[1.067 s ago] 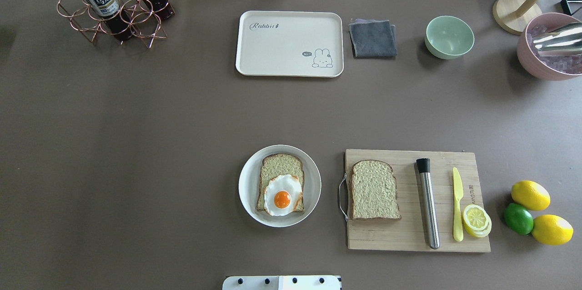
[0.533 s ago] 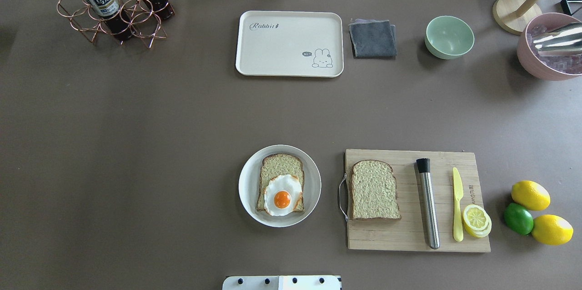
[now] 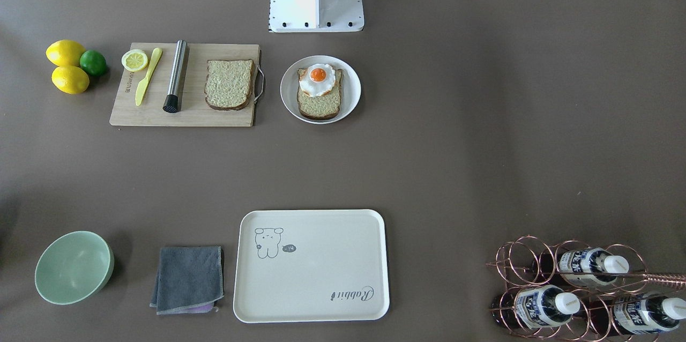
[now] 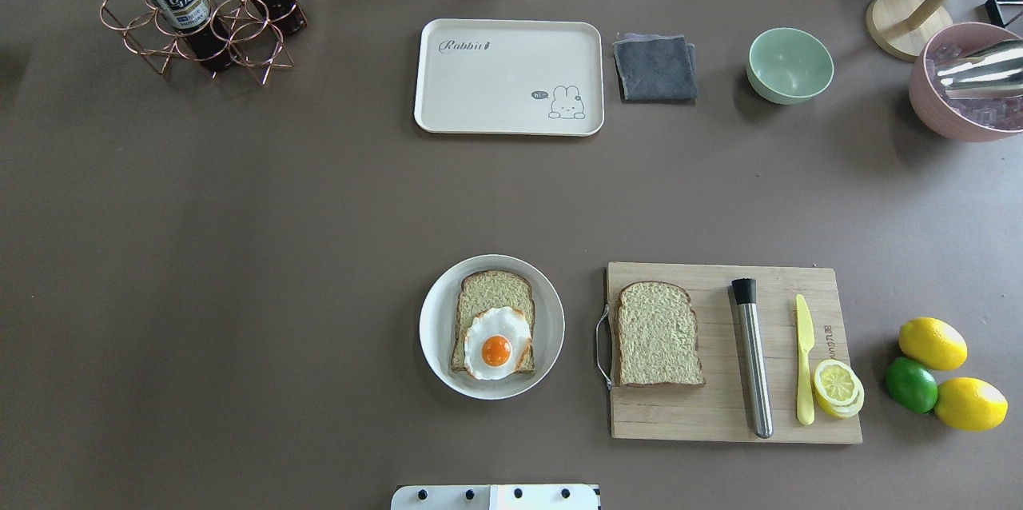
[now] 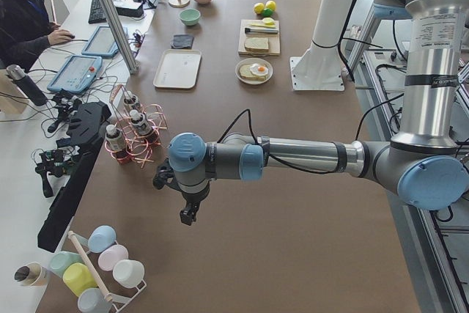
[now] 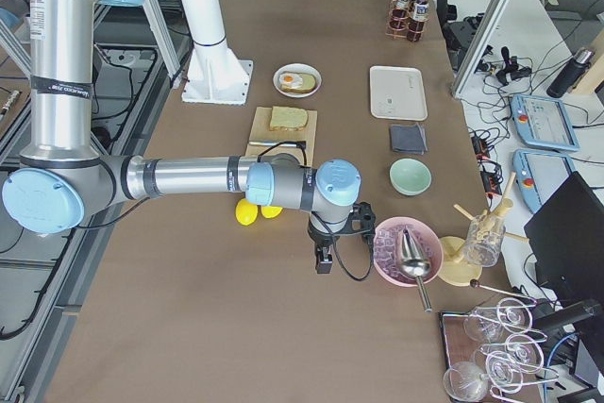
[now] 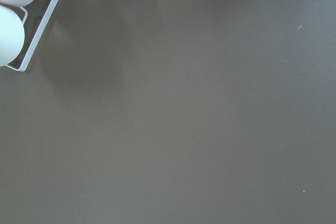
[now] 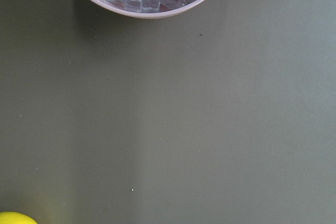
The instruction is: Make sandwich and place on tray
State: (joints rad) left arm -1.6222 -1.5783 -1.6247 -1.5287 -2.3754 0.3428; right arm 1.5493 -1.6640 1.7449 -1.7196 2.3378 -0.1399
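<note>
Sandwich (image 4: 493, 332) not assembled yet. Left part: bread slice (image 4: 491, 292) on the round white plate (image 4: 435, 326), fried egg (image 4: 496, 346) on its near end. To its right, second slice (image 4: 658, 334) lies flat on the wooden cutting board (image 4: 719, 414), near the steel muddler (image 4: 753, 366), not touching it. Slices are squarish, with brown crust and speckled crumb; the egg is white with an orange yolk. Tray (image 4: 508, 77) sits at the far side of the table (image 4: 240, 254), well apart.

Step, likely: lift second slice and lay it on the egg. Pinch a crust edge clear of the board handle (image 4: 599, 346) and muddler, lower flat, edges square.

Left gripper (image 5: 189, 214) hangs well apart from the food. The right gripper (image 6: 323, 260) is near the pink ice bowl (image 6: 380, 257). Both are open and empty.
</note>
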